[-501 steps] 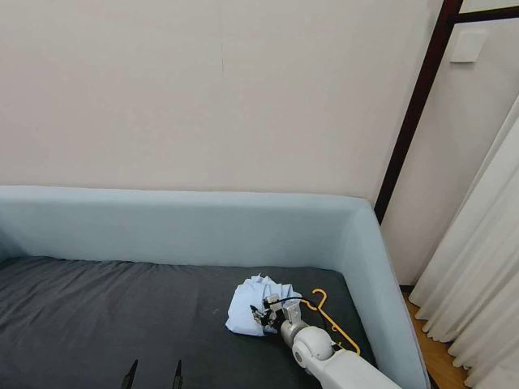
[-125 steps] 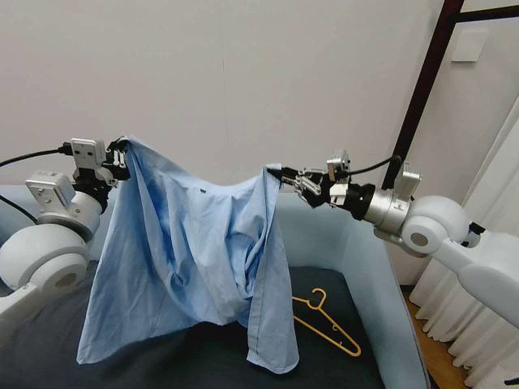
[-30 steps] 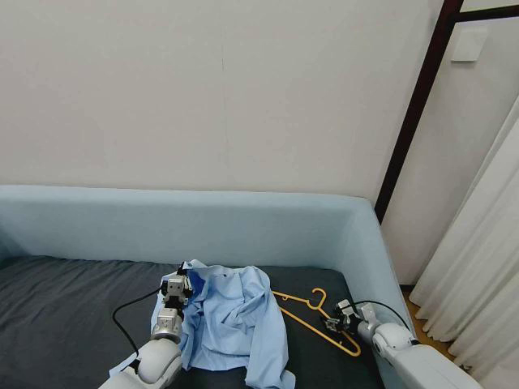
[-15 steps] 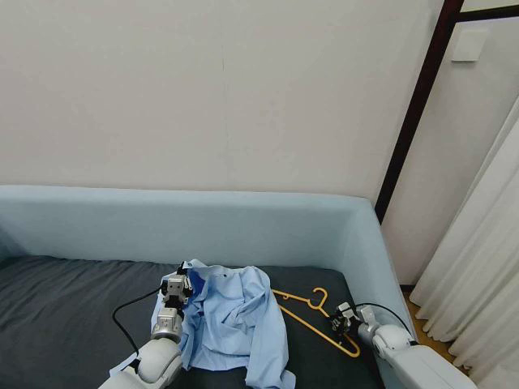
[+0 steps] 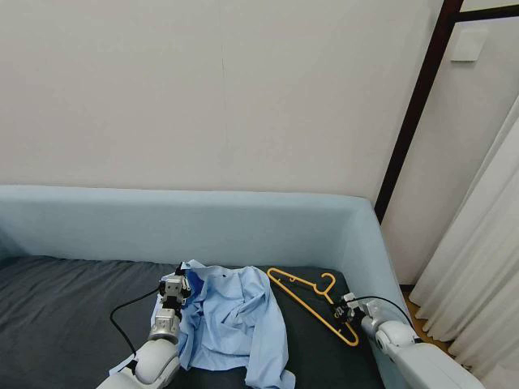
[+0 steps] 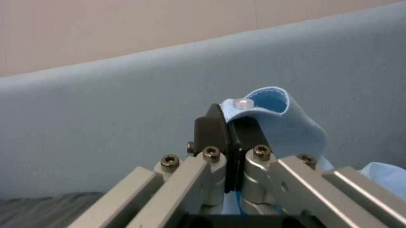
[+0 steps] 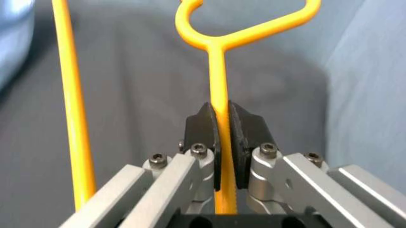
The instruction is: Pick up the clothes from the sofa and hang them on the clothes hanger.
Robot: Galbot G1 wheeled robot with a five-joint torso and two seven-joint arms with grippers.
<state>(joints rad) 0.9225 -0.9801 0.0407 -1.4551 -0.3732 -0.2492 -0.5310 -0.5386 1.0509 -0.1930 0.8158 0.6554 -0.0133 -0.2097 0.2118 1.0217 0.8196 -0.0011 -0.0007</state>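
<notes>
left end effector point(image 6: 227, 137) pinching shirt point(image 5: 233, 318) edge | right end effector point(image 7: 222, 126) pinching hanger point(image 7: 217, 76) shoulder | on sofa point(image 5: 243, 228)

Both arms are glossy white, rounded shells narrowing to silver-grey metal wrists; a black cable point(image 5: 116, 313) loops out beside the left arm point(image 5: 154, 365), and a thinner black cable point(image 5: 381, 297) arcs over the wrist of the right arm point(image 5: 403, 339). Up close, the left gripper point(image 6: 227, 124) and the right gripper point(image 7: 222, 121) match: two black wedge-shaped finger pads point(image 6: 208, 130) on brushed aluminium links, pinned with dark hex-socket screws point(image 6: 211, 152).
</notes>
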